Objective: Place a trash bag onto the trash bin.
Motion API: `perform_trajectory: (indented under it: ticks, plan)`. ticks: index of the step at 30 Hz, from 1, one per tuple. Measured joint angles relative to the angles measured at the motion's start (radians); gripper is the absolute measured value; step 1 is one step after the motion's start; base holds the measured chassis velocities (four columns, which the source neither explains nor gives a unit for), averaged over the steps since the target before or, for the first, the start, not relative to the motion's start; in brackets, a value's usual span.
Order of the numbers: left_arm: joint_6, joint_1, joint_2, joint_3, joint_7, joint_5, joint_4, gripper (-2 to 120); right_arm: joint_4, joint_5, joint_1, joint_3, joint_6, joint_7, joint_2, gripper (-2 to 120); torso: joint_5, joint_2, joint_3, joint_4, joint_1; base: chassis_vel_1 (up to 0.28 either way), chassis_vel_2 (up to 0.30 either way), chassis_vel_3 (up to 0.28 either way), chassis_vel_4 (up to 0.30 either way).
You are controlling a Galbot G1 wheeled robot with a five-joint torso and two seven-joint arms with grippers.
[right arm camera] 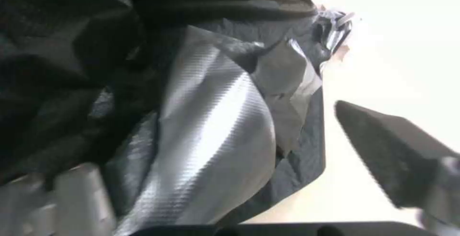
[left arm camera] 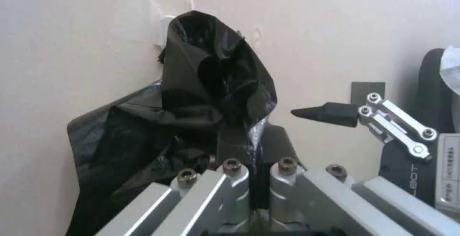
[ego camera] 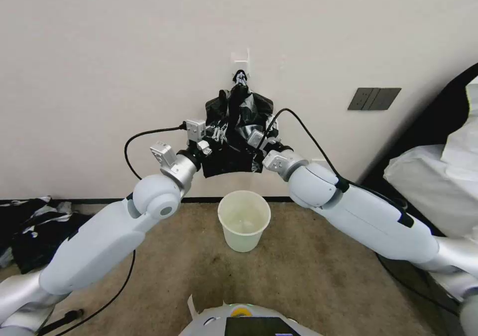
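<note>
The left pincer (ego camera: 213, 138) is pressed together on a fold of the trash bag (ego camera: 238, 127), its 2 fingers pinching the black film, as the left wrist view shows. The right pincer (ego camera: 259, 142) sits at the bag's other side with its fingers spread; one dark fingertip (right arm camera: 383, 146) stands clear of the film beside it. The glossy bag hangs bunched against the wall (ego camera: 99, 52), its top caught on a white hook (ego camera: 241, 62). Directly below, well apart from the bag, the trash bin (ego camera: 244, 220) stands upright on the brown floor (ego camera: 308, 271). A dark switch plate (ego camera: 373, 98) sits on the wall to the right, and a black-and-white cloth heap (ego camera: 30, 226) lies at the far left.
</note>
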Motion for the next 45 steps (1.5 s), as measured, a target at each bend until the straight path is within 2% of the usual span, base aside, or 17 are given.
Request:
perform_trajectory:
  ticks: [2, 4, 5, 7, 9, 12, 14, 17, 18, 24, 30, 34, 36, 38, 40, 42, 45]
  plan:
    - [0.000, 0.000, 0.000, 0.000, 0.000, -0.001, 0.000, 0, 0.000, 0.000, 0.001, -0.002, 0.000, -0.002, -0.003, 83, 0.0000, 0.000, 0.000, 0.0001, 0.000, 0.000, 0.000, 0.000, 0.000]
    - [0.000, 0.002, 0.001, -0.003, -0.001, -0.002, -0.002, 0, -0.003, 0.004, 0.001, -0.007, 0.000, -0.009, -0.013, 71, 0.0001, 0.000, 0.000, 0.0000, 0.000, 0.000, 0.000, 0.000, 0.000]
    - [0.000, 0.002, 0.001, -0.003, -0.001, -0.002, -0.002, 0, -0.003, 0.004, 0.001, -0.007, 0.000, -0.009, -0.013, 71, 0.0001, 0.000, 0.000, 0.0000, 0.000, 0.000, 0.000, 0.000, 0.000]
    - [0.000, 0.004, 0.004, -0.005, -0.001, -0.004, -0.006, 0, -0.006, 0.025, 0.002, -0.011, 0.000, -0.014, -0.024, 61, 0.0001, 0.000, 0.000, 0.0000, 0.000, 0.000, 0.000, 0.000, 0.000]
    - [0.000, 0.005, 0.006, -0.006, -0.001, -0.004, -0.008, 0, -0.007, 0.030, 0.003, -0.012, 0.000, -0.016, -0.028, 58, 0.0001, 0.000, 0.000, -0.0001, 0.000, 0.000, 0.000, 0.000, 0.000]
    - [0.000, 0.009, 0.012, -0.010, -0.001, -0.007, -0.015, 0, -0.012, 0.044, 0.010, -0.020, 0.000, -0.019, -0.040, 43, 0.0001, 0.000, 0.000, 0.0001, 0.000, 0.000, 0.000, 0.000, 0.000]
    - [0.000, 0.010, 0.013, -0.011, -0.001, -0.008, -0.017, 0, -0.013, 0.045, 0.010, -0.020, 0.000, -0.019, -0.041, 39, 0.0001, 0.000, 0.000, 0.0001, 0.000, 0.000, 0.000, 0.000, 0.000]
    - [0.000, 0.017, 0.015, -0.016, -0.001, -0.009, -0.019, 0, -0.010, 0.040, 0.002, -0.018, 0.001, -0.016, -0.044, 25, 0.0000, 0.000, 0.000, 0.0000, 0.000, 0.000, 0.000, 0.000, 0.000]
    - [0.000, 0.017, 0.015, -0.016, -0.001, -0.009, -0.019, 0, -0.010, 0.040, 0.002, -0.018, 0.001, -0.016, -0.044, 25, 0.0000, 0.000, 0.000, 0.0000, 0.000, 0.000, 0.000, 0.000, 0.000]
    - [0.000, 0.035, 0.016, -0.027, -0.001, -0.009, -0.022, 0, -0.004, 0.035, -0.042, 0.024, 0.032, 0.015, -0.043, 0, 0.0000, 0.000, 0.000, 0.0000, 0.000, 0.000, 0.000, 0.000, 0.000]
    - [0.000, 0.065, 0.025, -0.050, 0.000, -0.008, -0.027, 0, -0.005, 0.075, -0.095, 0.081, 0.068, 0.059, -0.037, 0, 0.0001, 0.000, 0.000, -0.0001, 0.000, 0.000, 0.000, 0.000, 0.000]
    - [-0.001, 0.095, 0.035, -0.071, 0.002, -0.007, -0.034, 0, -0.006, 0.172, -0.144, 0.126, 0.100, 0.136, -0.021, 0, 0.0000, 0.000, 0.000, 0.0002, 0.000, 0.000, 0.000, 0.000, 0.000]
    - [-0.003, 0.131, 0.040, -0.092, 0.003, -0.004, -0.045, 0, -0.001, 0.324, -0.242, 0.216, 0.196, 0.200, 0.012, 0, 0.0001, 0.000, 0.000, 0.0002, 0.000, 0.000, 0.000, 0.000, 0.000]
    - [-0.004, 0.142, 0.040, -0.100, 0.003, -0.003, -0.048, 0, 0.008, 0.369, -0.271, 0.241, 0.217, 0.208, 0.019, 0, 0.0001, 0.000, 0.000, 0.0002, 0.000, 0.000, 0.000, 0.000, 0.000]
    - [-0.004, 0.185, 0.037, -0.129, 0.003, -0.002, -0.066, 0, 0.048, 0.506, -0.378, 0.331, 0.275, 0.217, 0.040, 0, 0.0000, 0.000, 0.000, -0.0001, 0.000, 0.000, 0.000, 0.000, 0.000]
    - [-0.005, 0.204, 0.035, -0.139, 0.003, -0.001, -0.075, 0, 0.060, 0.539, -0.415, 0.358, 0.301, 0.218, 0.045, 0, 0.0003, 0.000, 0.000, 0.0000, 0.000, 0.000, 0.000, 0.000, 0.000]
    - [-0.009, 0.267, 0.031, -0.175, 0.003, 0.018, -0.101, 0, 0.087, 0.605, -0.503, 0.421, 0.393, 0.217, 0.059, 0, 0.0002, 0.000, 0.000, 0.0000, 0.000, 0.000, 0.000, 0.000, 0.000]
